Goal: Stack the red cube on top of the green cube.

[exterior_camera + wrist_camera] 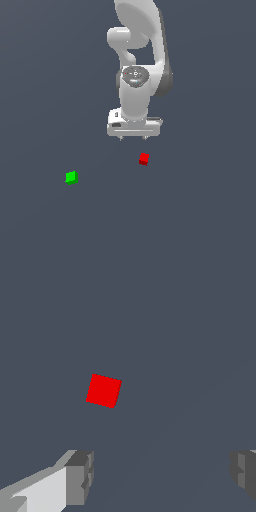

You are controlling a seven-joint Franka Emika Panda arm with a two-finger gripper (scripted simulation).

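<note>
While red cube [144, 159] sits unobstructed, green cube [71, 177] lies apart.

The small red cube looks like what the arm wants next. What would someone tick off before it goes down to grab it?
1. Jaws apart, wide enough for the small bright red cube: ok.
2. Gripper holding nothing: ok.
3. Red cube sitting between the fingers: not ok, it lies off-centre in the wrist view.
4. Gripper above the floor, not touching the cube: ok.
5. Small bright green cube uncovered, apart from the red one: ok.
6. Cube edges square to the jaws: not ok, it looks turned.
</note>
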